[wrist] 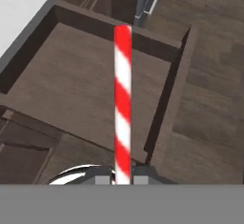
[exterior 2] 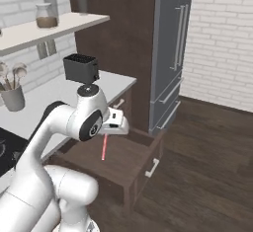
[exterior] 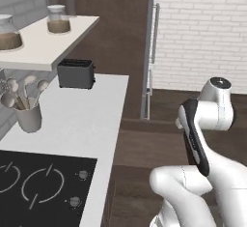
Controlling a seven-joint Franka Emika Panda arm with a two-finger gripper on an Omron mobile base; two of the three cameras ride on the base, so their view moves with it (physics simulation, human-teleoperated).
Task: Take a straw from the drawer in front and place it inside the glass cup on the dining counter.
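End effector [wrist: 123, 179] clamped on one red-and-white straw [wrist: 122, 104] (upright), above one open drawer [wrist: 90, 92]; one toaster [exterior 2: 81, 67] beyond

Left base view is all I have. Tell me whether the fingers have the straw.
Observer: Yes. The fingers are shut on one end of the red-and-white straw.
Operator: Give me its attitude.
Observer: In the right base view it hangs nearly upright below the hand.
Operator: Now say what's under it.
Observer: The drawer, pulled open. The straw's lower end is over its floor.
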